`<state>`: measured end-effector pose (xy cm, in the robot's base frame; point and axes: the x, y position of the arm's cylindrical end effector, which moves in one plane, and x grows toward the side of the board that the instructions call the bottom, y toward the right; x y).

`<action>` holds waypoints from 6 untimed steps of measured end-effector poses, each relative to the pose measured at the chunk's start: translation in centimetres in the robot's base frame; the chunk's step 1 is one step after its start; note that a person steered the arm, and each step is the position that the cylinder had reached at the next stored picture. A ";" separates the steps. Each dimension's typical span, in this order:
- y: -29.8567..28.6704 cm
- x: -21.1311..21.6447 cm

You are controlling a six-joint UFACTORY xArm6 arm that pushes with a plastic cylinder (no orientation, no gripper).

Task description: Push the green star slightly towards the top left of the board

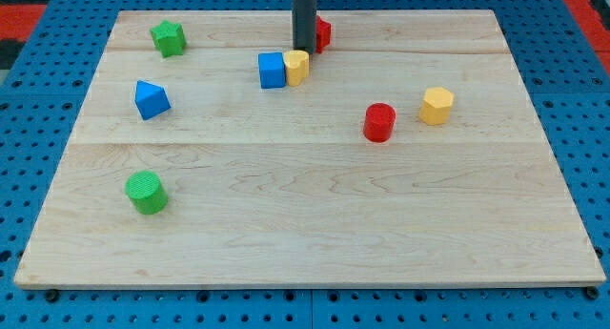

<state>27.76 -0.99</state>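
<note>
The green star (168, 37) lies near the board's top left corner. My tip (303, 49) comes down from the view's top at the upper middle of the board, far to the right of the star. The tip stands just behind a yellow block (297, 67), which touches a blue cube (273, 70) on its left. A red block (321, 32) is partly hidden behind the rod.
A blue triangular block (151, 99) lies at the left, below the star. A green cylinder (146, 193) sits at the lower left. A red cylinder (379, 122) and a yellow hexagonal block (437, 106) sit at the right. The wooden board (315, 234) rests on a blue pegboard.
</note>
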 end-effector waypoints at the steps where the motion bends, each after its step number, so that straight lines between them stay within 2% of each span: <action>1: -4.9 0.0; 2: -12.5 0.7; 5: -21.1 -0.2; 6: -21.1 -1.5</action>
